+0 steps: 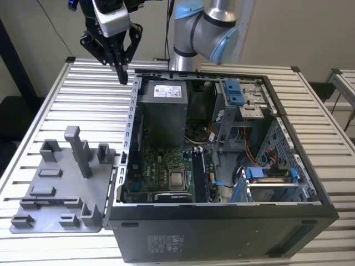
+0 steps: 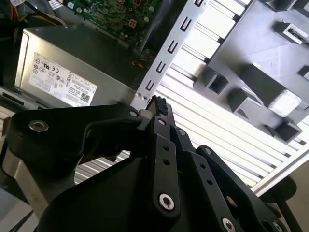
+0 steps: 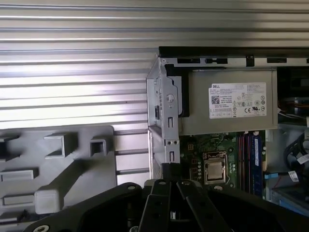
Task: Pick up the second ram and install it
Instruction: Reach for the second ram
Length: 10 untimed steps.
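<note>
My gripper (image 1: 122,75) hangs high over the slatted table, just outside the open computer case's (image 1: 222,233) back corner on the exterior view's left. Its black fingers meet at the tips, shut, with nothing visible between them in both wrist views (image 2: 157,104) (image 3: 169,171). The second ram is in view, a loose stick lying in the grey tray's holders. The memory slots (image 3: 248,154) lie beside the processor socket (image 3: 214,169) on the green motherboard (image 1: 161,172). I can see a memory stick seated in them.
A grey plastic tray (image 1: 61,183) with upright posts lies on the table at the exterior view's left of the case. The grey power supply (image 1: 163,111) fills the case's back corner. Drive cages and cables (image 1: 266,177) crowd the exterior view's right side. The arm's base (image 1: 205,27) stands behind.
</note>
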Tool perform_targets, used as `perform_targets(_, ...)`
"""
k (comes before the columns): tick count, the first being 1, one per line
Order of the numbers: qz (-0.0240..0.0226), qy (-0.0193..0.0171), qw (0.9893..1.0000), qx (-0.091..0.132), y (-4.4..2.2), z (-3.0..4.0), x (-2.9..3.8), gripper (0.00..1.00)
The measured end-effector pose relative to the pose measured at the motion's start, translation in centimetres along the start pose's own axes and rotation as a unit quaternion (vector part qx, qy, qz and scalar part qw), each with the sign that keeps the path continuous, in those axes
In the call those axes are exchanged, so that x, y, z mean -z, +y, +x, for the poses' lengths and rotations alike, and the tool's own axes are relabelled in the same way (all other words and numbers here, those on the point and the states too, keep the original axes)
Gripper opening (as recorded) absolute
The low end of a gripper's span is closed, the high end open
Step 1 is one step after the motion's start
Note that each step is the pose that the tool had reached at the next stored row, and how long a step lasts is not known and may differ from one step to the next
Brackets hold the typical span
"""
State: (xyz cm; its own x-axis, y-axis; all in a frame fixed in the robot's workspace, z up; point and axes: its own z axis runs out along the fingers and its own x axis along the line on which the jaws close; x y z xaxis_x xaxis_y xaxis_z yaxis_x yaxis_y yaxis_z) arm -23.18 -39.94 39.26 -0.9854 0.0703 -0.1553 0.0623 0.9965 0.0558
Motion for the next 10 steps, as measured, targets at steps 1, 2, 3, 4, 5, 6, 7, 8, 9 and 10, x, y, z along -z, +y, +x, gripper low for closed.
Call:
perform_targets(1,-0.0001,-0.0018,1.0000,0.000,-0.02,0.27,0.04,0.11)
perform_targets(2,-0.0002,-0.0036,1.0000,0.000,-0.04,0.57,0.09,0.11)
perform_targets(3,-0.0004,-0.0056,1.0000,0.000,-0.07,0.87,0.14,0.11)
perform_targets(4,-0.0006,-0.0076,1.0000,0.000,-0.09,1.18,0.19,0.11)
perform_targets(5,-0.0007,-0.0095,1.0000,0.000,-0.11,1.47,0.24,0.11)
perform_targets(6,-0.0008,-0.0116,0.9999,0.001,-0.14,1.78,0.29,0.11)
perform_targets(7,-0.0010,-0.0135,0.9999,0.001,-0.15,2.05,0.33,0.11)
perform_targets(8,-0.0011,-0.0154,0.9999,0.001,-0.18,2.37,0.38,0.11)
perform_targets(9,-0.0012,-0.0173,0.9998,0.001,-0.20,2.66,0.43,0.11)
perform_targets(10,-0.0013,-0.0190,0.9998,0.001,-0.23,2.99,0.48,0.11)
